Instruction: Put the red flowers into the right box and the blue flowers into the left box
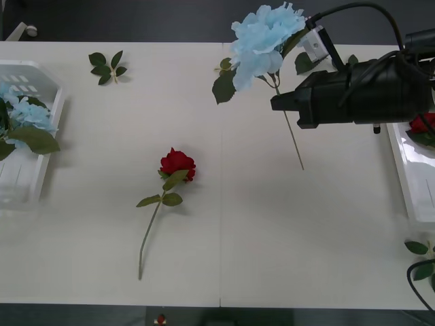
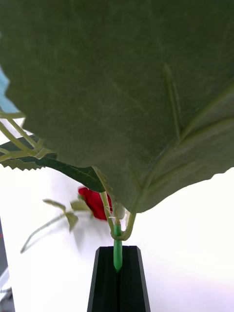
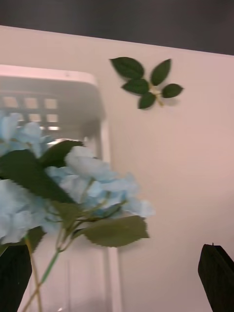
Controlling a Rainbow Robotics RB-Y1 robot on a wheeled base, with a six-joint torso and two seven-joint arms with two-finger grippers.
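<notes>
The right hand (image 2: 117, 273) sits at the end of the black arm that reaches in from the right side of the table (image 1: 224, 258), above its far right part. Its two black fingers (image 2: 105, 282) are pressed together on the thin green stem of a blue flower (image 1: 266, 39), as the right wrist view shows, with a big green leaf (image 2: 122, 97) of that flower spread in front of the camera. In the front view the pale blue head is at the far edge of the table and the stem runs down toward the near side, its lower end well to the right of the middle seam of the table.

A red flower (image 1: 177, 164) lies flat near the middle of the table, its head toward the far side and its long stem pointing to the near edge. It also appears beyond the pinched stem in the right wrist view (image 2: 95, 202).

The left box (image 1: 27, 136) stands at the left edge of the table and has blue flowers (image 1: 27, 115) in it, with a leaf hanging over its rim. The left hand (image 3: 117, 278) is over this box with its black fingers (image 3: 217, 278) spread apart; the blue flowers in the box lie close in front of it. A loose leaf sprig (image 1: 107, 66) lies on the table beyond the left box.

The right box (image 1: 411, 176) is at the right edge, partly under the arm, and a red flower (image 1: 423, 124) lies in it.
</notes>
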